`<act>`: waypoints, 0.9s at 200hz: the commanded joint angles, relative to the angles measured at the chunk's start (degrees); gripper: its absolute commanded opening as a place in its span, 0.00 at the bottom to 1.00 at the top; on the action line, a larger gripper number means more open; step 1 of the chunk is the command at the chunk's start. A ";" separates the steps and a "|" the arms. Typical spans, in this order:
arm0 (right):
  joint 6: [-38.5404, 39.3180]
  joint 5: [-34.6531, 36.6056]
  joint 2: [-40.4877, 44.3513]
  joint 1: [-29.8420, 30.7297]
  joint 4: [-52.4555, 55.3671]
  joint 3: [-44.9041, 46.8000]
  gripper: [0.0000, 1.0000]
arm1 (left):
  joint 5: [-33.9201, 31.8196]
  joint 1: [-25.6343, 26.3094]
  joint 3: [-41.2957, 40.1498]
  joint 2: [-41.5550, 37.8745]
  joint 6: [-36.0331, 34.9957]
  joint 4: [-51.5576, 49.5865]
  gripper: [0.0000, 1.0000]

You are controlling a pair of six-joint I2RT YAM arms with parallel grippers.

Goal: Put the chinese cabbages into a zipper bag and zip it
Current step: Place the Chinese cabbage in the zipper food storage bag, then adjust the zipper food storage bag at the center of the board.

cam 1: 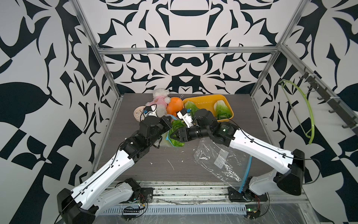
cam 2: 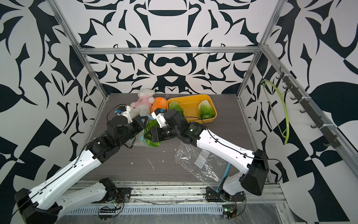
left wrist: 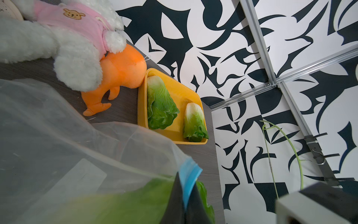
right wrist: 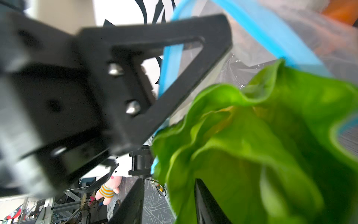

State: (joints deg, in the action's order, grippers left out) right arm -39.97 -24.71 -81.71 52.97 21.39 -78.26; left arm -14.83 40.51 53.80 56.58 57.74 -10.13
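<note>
- Back left of the desk [cam 1: 151,174]: a white plush bear [cam 1: 159,100] in a pink top leans on an orange plush [cam 1: 174,105].
- Left fingers [cam 1: 166,122] are clamped on the blue zip rim of the zipper bag [cam 1: 166,138] and hold its mouth up. I see the strip pinched in the left wrist view [left wrist: 188,174].
- First cabbage [cam 1: 176,125] lies partly inside that bag, with leaves showing at the opening.
- Right fingers [cam 1: 173,135] hang over the first cabbage, spread apart. In the right wrist view there is a clear gap between them [right wrist: 203,203], so they clamp nothing.
- Yellow tray [cam 1: 203,97] at the back holds the second cabbage [cam 1: 190,105] at its left end and the third cabbage [cam 1: 221,110] at its right end, the two apart.
- Spare clear bag [cam 1: 219,161] lies flat on the desk, partly under the right arm.
- Green hanger [cam 1: 309,116] hangs on the right wall rail.
</note>
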 commanded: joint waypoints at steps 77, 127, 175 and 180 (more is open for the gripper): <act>-2.22 24.44 14.13 -1.86 20.36 1.52 0.45 | -4.32 0.08 -1.32 -2.25 2.37 0.69 0.00; -18.27 14.08 16.53 -1.90 -1.66 18.92 0.36 | -4.95 0.01 -1.77 -2.70 3.17 0.79 0.00; -28.24 9.97 14.78 -1.91 -18.94 28.20 0.34 | -4.70 0.09 -2.78 -3.23 4.18 1.30 0.00; -28.83 9.80 14.74 -1.91 -20.57 28.72 0.34 | -4.62 0.05 -2.87 -3.22 4.20 1.49 0.00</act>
State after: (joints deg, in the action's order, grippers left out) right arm -61.82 -11.77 -67.16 50.98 15.94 -50.85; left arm -18.92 40.51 51.81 54.74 61.30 -10.48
